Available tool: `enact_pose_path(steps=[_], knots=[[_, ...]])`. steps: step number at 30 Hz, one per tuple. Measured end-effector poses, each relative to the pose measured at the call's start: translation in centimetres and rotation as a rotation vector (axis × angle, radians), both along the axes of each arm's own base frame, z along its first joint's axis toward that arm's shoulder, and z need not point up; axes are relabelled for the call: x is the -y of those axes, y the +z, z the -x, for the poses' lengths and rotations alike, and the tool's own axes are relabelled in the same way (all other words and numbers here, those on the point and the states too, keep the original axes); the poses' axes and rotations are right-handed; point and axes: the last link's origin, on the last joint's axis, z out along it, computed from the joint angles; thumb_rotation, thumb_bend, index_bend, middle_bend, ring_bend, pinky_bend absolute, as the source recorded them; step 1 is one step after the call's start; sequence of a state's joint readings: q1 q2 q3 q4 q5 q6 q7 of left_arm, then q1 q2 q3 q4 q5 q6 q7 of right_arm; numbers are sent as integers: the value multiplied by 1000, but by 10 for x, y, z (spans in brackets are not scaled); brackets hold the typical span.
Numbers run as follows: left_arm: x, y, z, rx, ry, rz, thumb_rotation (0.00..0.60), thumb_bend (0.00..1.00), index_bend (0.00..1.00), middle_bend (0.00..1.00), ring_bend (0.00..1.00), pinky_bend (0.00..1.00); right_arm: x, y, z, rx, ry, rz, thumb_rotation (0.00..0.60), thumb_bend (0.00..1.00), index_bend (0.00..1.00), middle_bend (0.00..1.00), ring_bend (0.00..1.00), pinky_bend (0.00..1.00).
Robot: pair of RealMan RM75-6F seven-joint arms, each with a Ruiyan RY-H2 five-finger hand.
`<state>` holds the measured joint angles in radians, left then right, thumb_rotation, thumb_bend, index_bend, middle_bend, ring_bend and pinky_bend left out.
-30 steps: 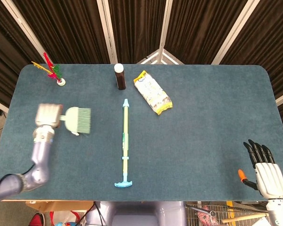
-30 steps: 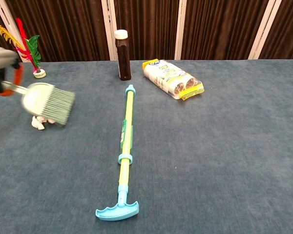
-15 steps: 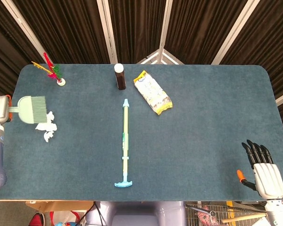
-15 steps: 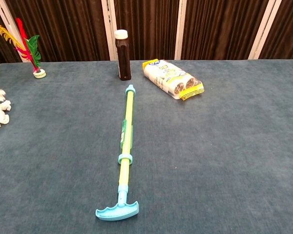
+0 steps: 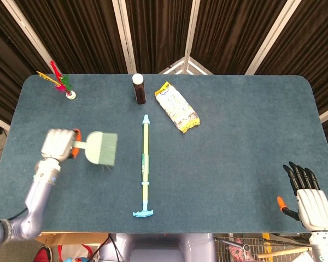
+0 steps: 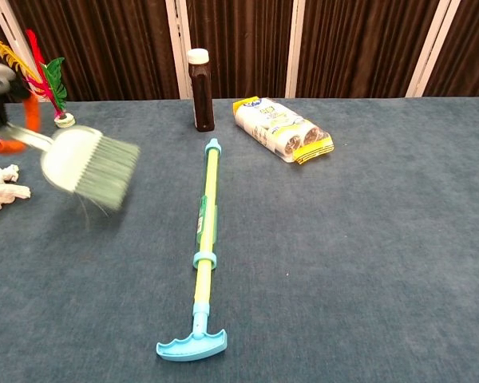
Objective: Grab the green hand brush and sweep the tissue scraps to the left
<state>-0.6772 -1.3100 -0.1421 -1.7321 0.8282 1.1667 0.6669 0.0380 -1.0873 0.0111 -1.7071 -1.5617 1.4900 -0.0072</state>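
My left hand grips the handle of the green hand brush, which is motion-blurred, its bristles pointing right toward the long pole. In the chest view the left hand sits at the left edge, and the brush hangs just above the table. White tissue scraps lie at the far left, to the left of the bristles and apart from them. The head view hides the scraps under my hand. My right hand hovers at the front right corner, fingers straight and apart, holding nothing.
A yellow-green pole with a blue T-end lies lengthwise in the middle of the blue table. A brown bottle and a snack packet stand behind it. A feathered shuttlecock sits at the back left.
The left hand swept the brush to the far left edge, pushing the scraps left, and has now swung it back right, past the scraps.
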Motion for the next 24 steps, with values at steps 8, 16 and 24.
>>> enact_pose_path(steps=[8, 16, 24], knots=[[54, -36, -3, 96, -14, 122, 600, 212, 402, 813, 867, 913, -2, -1, -1, -8, 2, -1, 600, 375, 0, 0, 0, 0], [88, -10, 31, -39, -11, 123, 600, 1, 8, 65, 137, 323, -2, -1, -1, -12, 0, -3, 600, 376, 0, 0, 0, 0], [110, 31, 52, 8, -6, 22, 600, 6, 0, 0, 0, 76, -2, -2, -1, -26, 3, 0, 600, 376, 0, 0, 0, 0]])
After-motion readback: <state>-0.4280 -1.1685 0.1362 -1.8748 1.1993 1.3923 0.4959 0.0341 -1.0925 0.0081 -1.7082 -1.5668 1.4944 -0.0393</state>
